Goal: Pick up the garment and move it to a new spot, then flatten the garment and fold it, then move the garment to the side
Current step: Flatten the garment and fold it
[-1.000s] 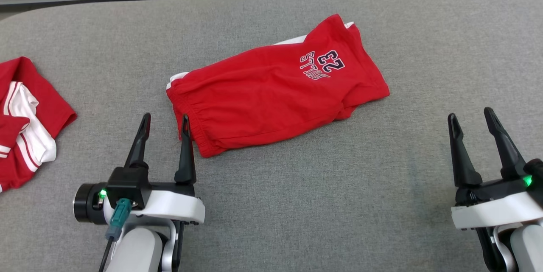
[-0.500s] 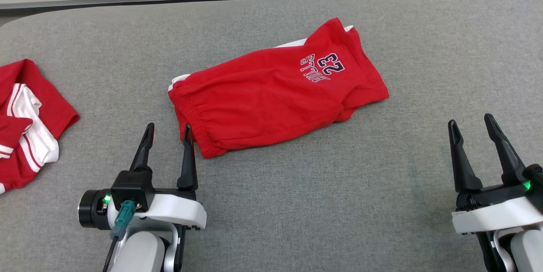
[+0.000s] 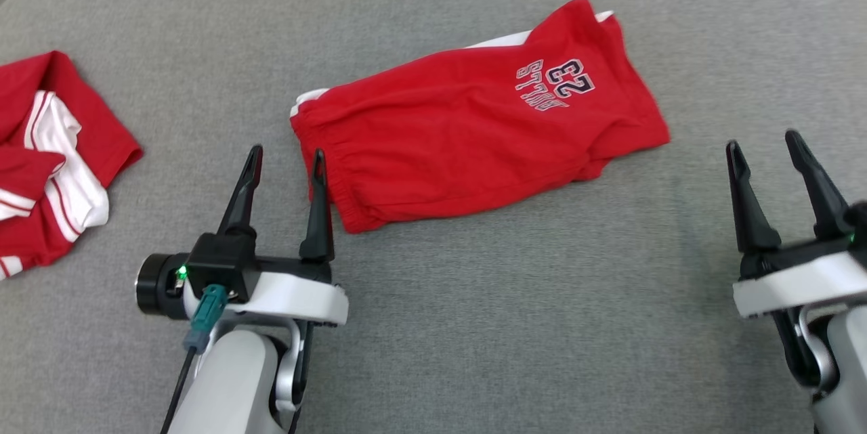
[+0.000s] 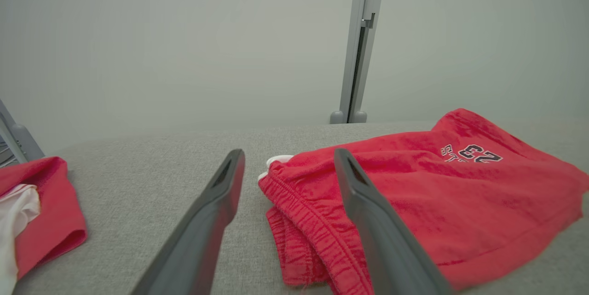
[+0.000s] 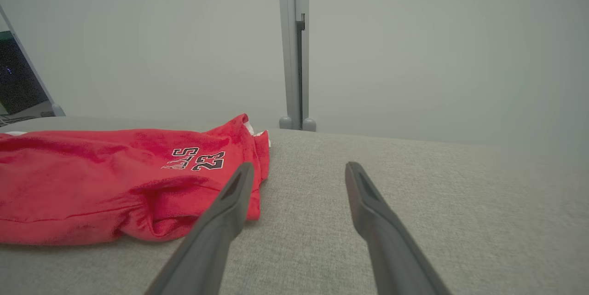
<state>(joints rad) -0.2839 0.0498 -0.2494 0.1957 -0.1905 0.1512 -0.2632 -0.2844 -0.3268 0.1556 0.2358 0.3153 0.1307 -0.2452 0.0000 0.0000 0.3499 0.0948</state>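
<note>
The red shorts (image 3: 474, 129) lie folded near the middle of the grey fabric worktop (image 3: 508, 326). Their waistband is next to the left tool (image 3: 287, 149), which is spread and grasps nothing. The right tool (image 3: 761, 139), also released, sits apart from the shorts. A red-and-white garment (image 3: 54, 149) lies at the worktop's left edge. Behind is a pale wall (image 4: 184, 32) with a grey post (image 4: 361, 42).

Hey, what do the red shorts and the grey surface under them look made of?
Red shorts: soft knit, probably cotton jersey; matte, slightly fuzzy, with a gathered waistband.
Grey surface: woven fabric covering, matte, with a fine flecked weave; what lies beneath is hidden.
</note>
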